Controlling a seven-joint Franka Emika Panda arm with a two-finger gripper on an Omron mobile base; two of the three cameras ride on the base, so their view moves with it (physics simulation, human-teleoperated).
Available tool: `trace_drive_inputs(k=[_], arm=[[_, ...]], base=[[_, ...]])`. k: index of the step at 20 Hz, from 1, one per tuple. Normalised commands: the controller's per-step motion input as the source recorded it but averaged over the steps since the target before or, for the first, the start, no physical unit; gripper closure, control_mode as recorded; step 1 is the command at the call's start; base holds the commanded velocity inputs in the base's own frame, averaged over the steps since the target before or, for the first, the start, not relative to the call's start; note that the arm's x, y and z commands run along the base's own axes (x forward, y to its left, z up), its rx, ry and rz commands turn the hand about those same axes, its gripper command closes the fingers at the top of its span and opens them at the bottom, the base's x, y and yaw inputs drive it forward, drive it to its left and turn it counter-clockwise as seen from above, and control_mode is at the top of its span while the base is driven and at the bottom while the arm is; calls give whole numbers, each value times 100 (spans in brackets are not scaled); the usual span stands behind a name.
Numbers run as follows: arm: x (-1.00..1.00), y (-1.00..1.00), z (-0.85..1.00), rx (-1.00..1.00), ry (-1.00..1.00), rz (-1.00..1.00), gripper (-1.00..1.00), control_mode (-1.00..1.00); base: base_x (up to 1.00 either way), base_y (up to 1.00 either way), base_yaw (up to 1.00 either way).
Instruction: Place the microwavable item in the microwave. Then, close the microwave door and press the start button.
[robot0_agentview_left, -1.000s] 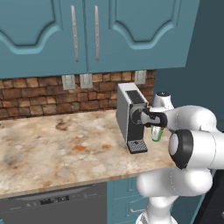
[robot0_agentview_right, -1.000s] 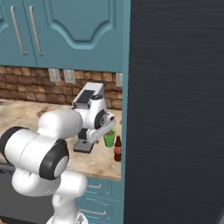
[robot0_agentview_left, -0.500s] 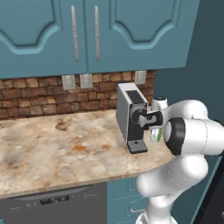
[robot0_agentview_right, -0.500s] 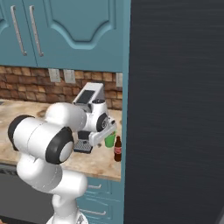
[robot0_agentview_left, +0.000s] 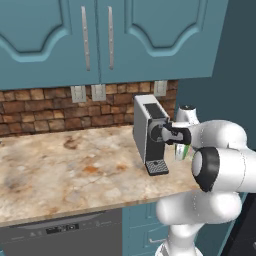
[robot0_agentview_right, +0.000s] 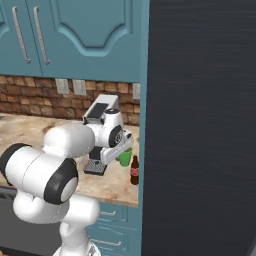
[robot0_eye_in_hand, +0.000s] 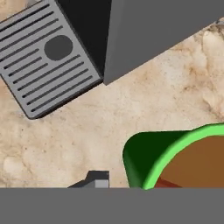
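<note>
The gripper (robot0_eye_in_hand: 131, 186) hangs low over the green cup (robot0_eye_in_hand: 175, 159), one dark finger tip (robot0_eye_in_hand: 97, 179) showing just beside the cup's outer wall, but whether the jaws have closed on the cup cannot be told. The cup, holding brown liquid, stands on the speckled counter (robot0_eye_in_hand: 144, 103) right next to the grey coffee machine (robot0_agentview_left: 149, 132), with a small red-labelled bottle (robot0_agentview_right: 134, 170) close by against the dark fridge side (robot0_agentview_right: 200, 125).

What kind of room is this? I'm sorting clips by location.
A kitchen, rendered rather than real. Teal cabinets hang over a stone-look counter with a brick backsplash, a coffee machine stands on the counter, and a dishwasher sits below it.
</note>
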Motion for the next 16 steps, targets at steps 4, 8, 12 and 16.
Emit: trace_drive_inputs(k=[4, 8, 12, 16], arm=[[-35, 0, 58, 0, -33, 3, 100, -100], [-43, 0, 94, 0, -23, 1, 100, -100], [-50, 2, 100, 0, -5, 0, 100, -100], [-47, 16, 100, 0, 0, 0, 100, -100]], base=[[0, 0, 0], [0, 0, 0], [0, 0, 0], [0, 0, 0]])
